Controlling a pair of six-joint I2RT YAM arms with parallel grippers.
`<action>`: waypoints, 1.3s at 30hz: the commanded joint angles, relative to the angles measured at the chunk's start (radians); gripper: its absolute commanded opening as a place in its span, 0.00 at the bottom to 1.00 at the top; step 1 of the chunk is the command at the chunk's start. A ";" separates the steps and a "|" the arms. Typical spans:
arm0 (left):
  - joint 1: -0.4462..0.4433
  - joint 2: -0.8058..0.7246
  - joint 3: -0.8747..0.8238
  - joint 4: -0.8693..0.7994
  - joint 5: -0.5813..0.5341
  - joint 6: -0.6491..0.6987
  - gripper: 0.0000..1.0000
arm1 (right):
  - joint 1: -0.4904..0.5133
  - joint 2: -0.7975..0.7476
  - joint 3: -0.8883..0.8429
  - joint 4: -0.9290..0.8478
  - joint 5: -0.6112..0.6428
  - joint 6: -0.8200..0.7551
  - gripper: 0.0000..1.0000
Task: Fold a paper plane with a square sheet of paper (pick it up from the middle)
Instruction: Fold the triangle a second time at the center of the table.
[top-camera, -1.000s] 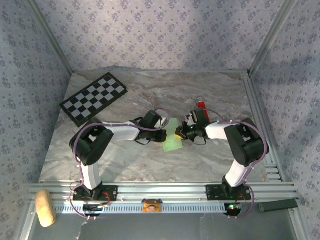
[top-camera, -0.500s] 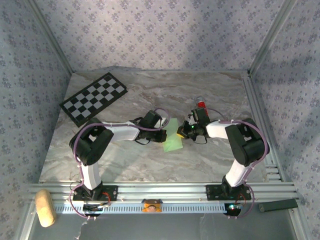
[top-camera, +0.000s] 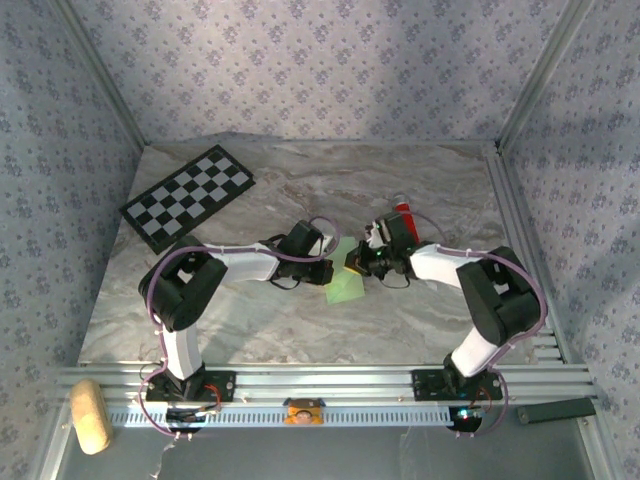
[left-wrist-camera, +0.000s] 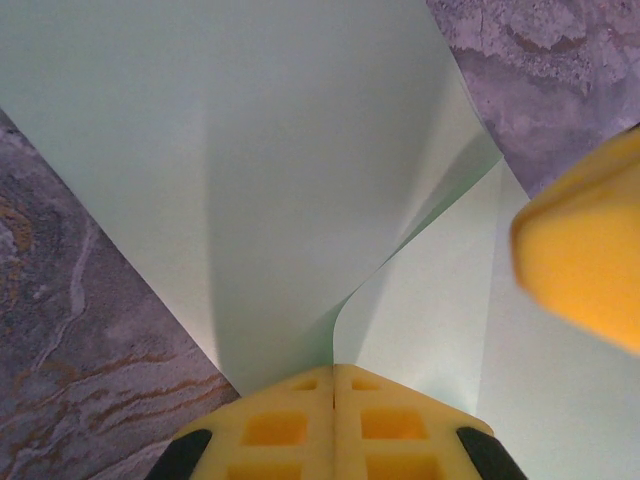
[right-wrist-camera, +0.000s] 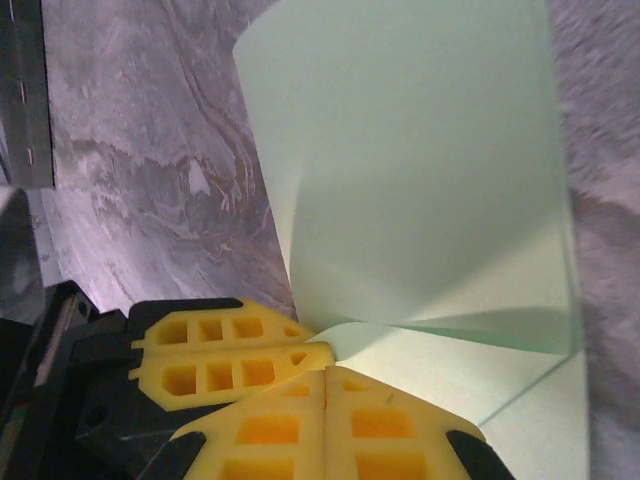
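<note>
Light green sheet of paper (top-camera: 344, 287) mid-table; partly folded; one flap raised.

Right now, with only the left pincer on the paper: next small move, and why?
Probably lay the raised flap over and press it flat. The left pincer and right pincer are both shut, close together, but only the left one is on the green paper, which curls up in a soft bend, not yet a crease.

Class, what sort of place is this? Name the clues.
Probably a robot lab test cell: two arms bolted to an aluminium rail, a checkerboard, patterned walls boxing in a marbled table.
</note>
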 joint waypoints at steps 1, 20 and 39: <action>0.009 0.033 -0.016 -0.096 -0.021 0.012 0.00 | 0.012 0.035 -0.010 0.023 -0.018 0.017 0.03; 0.009 -0.060 0.019 -0.168 -0.129 -0.027 0.21 | 0.008 0.085 -0.107 0.027 0.079 0.014 0.00; -0.065 -0.166 0.012 -0.056 0.155 -0.261 0.06 | 0.006 0.085 -0.093 0.005 0.091 0.031 0.00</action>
